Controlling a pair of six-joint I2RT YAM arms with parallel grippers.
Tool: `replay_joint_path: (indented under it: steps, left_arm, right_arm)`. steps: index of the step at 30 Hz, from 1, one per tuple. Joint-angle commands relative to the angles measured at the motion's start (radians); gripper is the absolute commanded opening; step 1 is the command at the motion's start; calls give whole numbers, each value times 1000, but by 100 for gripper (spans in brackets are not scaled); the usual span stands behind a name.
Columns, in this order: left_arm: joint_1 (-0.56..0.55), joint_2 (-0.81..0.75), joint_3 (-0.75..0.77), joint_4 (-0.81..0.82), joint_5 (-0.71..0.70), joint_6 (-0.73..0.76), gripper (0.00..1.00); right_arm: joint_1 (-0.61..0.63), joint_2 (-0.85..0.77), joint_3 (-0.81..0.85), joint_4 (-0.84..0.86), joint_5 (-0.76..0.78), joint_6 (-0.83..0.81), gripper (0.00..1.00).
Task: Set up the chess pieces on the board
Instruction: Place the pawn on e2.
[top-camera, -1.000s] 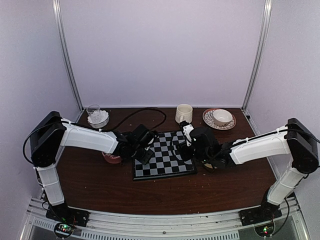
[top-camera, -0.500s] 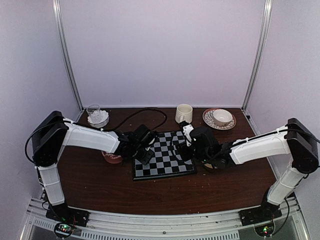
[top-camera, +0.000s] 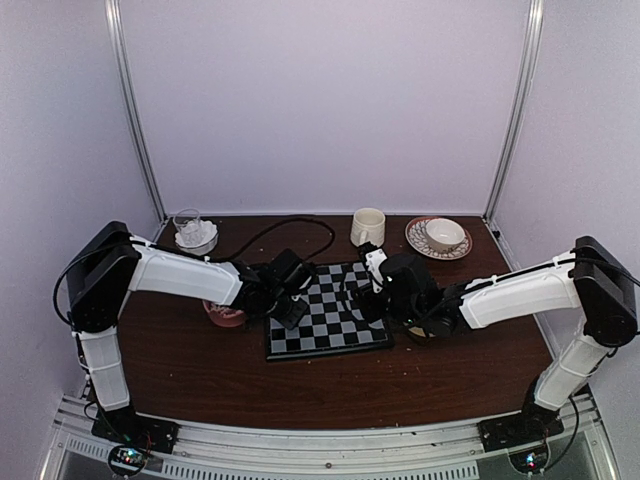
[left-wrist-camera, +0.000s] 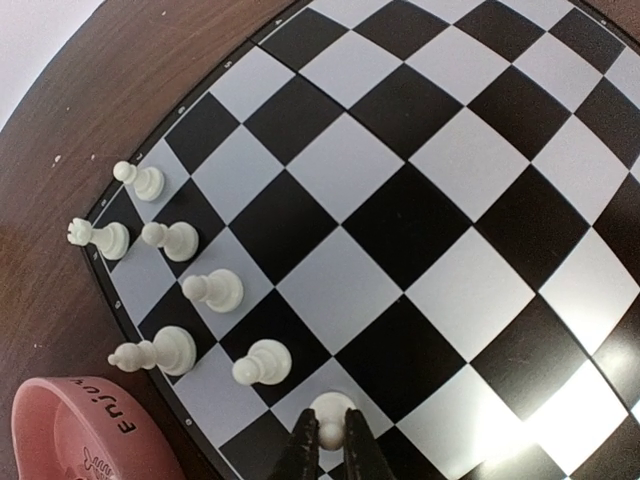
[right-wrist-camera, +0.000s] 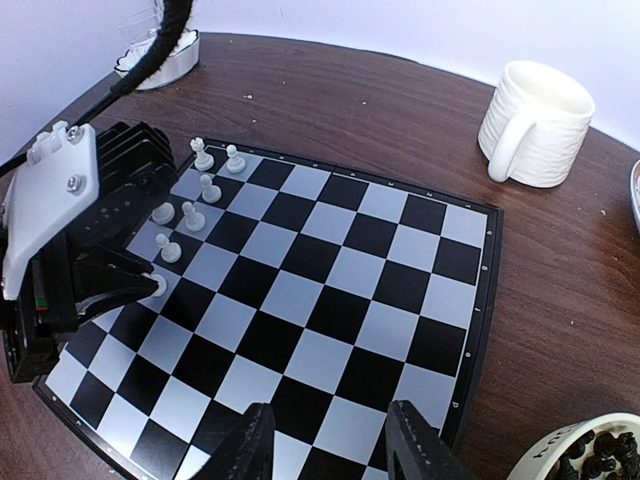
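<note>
The board (top-camera: 335, 322) (left-wrist-camera: 420, 200) (right-wrist-camera: 330, 270) lies flat between the two arms. Several white chess pieces (left-wrist-camera: 215, 289) (right-wrist-camera: 190, 215) stand in two rows along its left edge. My left gripper (left-wrist-camera: 331, 440) (top-camera: 290, 312) is shut on the head of a white pawn (left-wrist-camera: 331, 412) (right-wrist-camera: 157, 284) that stands on a pale square in the second row. My right gripper (right-wrist-camera: 325, 440) (top-camera: 365, 300) hovers open over the board's right side with nothing between its fingers. No black pieces stand on the board.
A pink bowl (left-wrist-camera: 70, 430) (top-camera: 222, 316) sits just left of the board. A bowl of black pieces (right-wrist-camera: 590, 455) sits right of it. A cream mug (right-wrist-camera: 535, 125) (top-camera: 367, 227), a cup on a saucer (top-camera: 440, 237) and a glass dish (top-camera: 192, 230) stand at the back.
The left arm has barely shifted and holds the pawn at the same square. The right arm has not moved.
</note>
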Motion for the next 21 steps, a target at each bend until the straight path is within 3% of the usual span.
replay_joint_path:
  steps: [1, 21]
  left_arm:
    - [7, 4, 19, -18, -14, -9, 10]
    - [7, -8, 17, -36, -17, -15, 18]
  right_arm:
    - [-6, -8, 14, 3, -3, -6, 40]
    - [-6, -4, 17, 0, -13, -8, 40]
